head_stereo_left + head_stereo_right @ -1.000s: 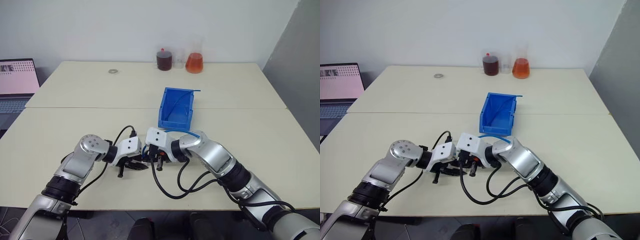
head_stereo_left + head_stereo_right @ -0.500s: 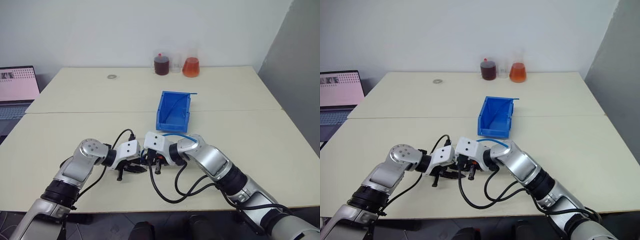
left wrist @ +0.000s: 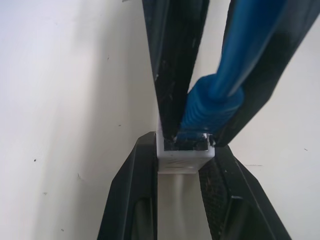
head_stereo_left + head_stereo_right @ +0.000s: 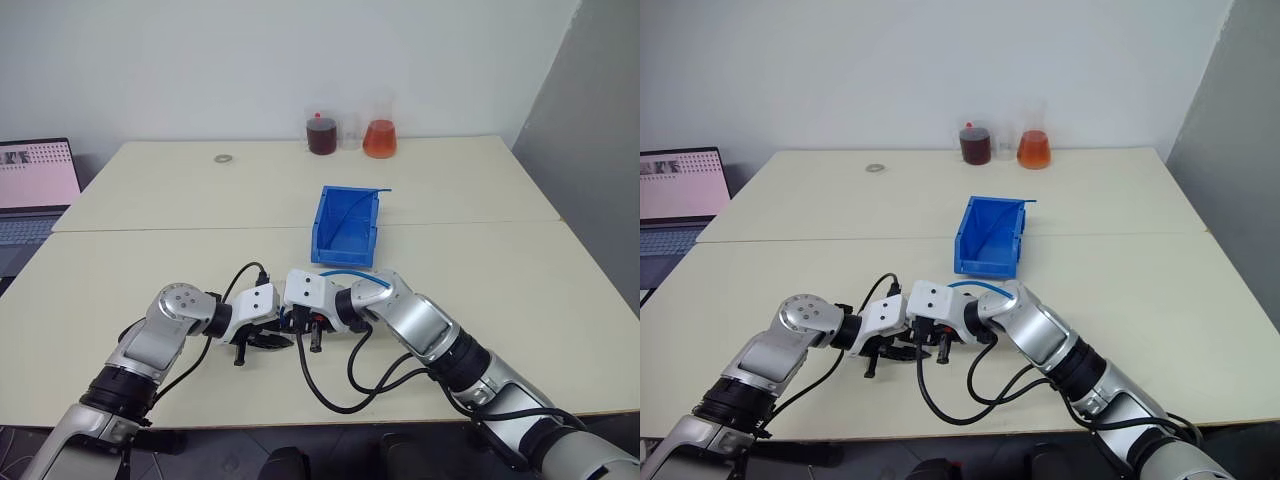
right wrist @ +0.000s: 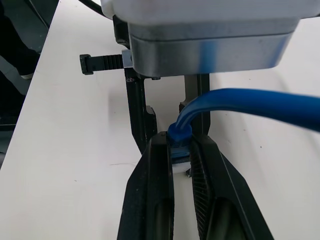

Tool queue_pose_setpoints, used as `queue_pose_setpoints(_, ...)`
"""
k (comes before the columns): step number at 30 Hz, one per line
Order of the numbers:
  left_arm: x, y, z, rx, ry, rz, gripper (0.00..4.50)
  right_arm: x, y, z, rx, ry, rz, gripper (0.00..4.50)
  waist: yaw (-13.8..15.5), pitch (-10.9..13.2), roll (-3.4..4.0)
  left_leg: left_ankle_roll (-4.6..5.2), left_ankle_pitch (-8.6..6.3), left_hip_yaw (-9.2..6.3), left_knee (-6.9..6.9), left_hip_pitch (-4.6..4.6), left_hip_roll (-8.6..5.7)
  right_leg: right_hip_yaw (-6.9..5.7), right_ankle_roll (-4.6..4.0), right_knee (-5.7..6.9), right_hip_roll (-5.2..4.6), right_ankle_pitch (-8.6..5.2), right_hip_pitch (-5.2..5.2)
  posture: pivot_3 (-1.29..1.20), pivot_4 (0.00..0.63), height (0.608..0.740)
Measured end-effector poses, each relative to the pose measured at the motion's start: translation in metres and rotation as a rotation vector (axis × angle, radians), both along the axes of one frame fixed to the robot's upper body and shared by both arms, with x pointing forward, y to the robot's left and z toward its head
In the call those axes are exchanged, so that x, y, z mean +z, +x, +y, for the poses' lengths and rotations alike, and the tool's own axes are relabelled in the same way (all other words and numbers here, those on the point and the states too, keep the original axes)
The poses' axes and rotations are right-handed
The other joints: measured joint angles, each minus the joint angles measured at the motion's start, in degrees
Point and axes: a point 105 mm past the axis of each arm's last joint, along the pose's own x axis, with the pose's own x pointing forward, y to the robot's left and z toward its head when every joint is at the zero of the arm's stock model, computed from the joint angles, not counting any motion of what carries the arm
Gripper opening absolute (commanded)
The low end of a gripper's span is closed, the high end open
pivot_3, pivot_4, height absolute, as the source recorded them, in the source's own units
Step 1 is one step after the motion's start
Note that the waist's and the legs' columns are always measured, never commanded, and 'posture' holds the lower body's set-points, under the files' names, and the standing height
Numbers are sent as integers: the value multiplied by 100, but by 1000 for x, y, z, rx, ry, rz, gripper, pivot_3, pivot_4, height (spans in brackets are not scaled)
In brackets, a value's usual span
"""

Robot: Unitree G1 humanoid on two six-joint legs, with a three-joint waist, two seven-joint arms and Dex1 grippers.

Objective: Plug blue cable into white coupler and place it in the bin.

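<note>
My left gripper (image 3: 182, 165) clamps the coupler (image 3: 183, 152) near the table's (image 4: 150, 230) front edge. My right gripper (image 5: 181, 150) pinches the cable (image 5: 250, 102) plug, seated at the coupler. The bin (image 4: 345, 225) stands mid-table behind.

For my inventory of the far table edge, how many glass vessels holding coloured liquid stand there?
2. A dark red-brown liquid jar stands at the far edge, and an orange liquid conical flask stands to its right. A clear empty-looking glass stands between them; more behind cannot be excluded.
</note>
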Motion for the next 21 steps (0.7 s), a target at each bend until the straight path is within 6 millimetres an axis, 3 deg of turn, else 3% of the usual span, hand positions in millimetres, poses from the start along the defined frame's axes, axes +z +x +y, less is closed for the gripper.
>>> queue_pose_setpoints(6, -2, -1, 1, 6, 10, 6, 797, -3, 0, 4, 24, -16, -10, 184, -17, -30, 24, 2, -2, 1, -17, 27, 0, 3, -6, -2, 3, -7, 16, 0, 150, 740)
queue_pose_setpoints(10, -6, -2, 3, 14, 24, 14, 797, -6, 0, 8, 35, -30, 7, 183, -39, -42, 20, -1, -3, 0, -83, 108, 1, 5, -54, -20, -23, -50, 56, 0, 150, 740)
queue_pose_setpoints(21, -10, -5, 5, 23, 33, 34, 797, -11, -2, 12, 53, -38, -1, 181, -40, -58, 28, -15, -12, -2, -133, 178, 4, 4, -36, -11, -23, -72, 87, 0, 150, 740)
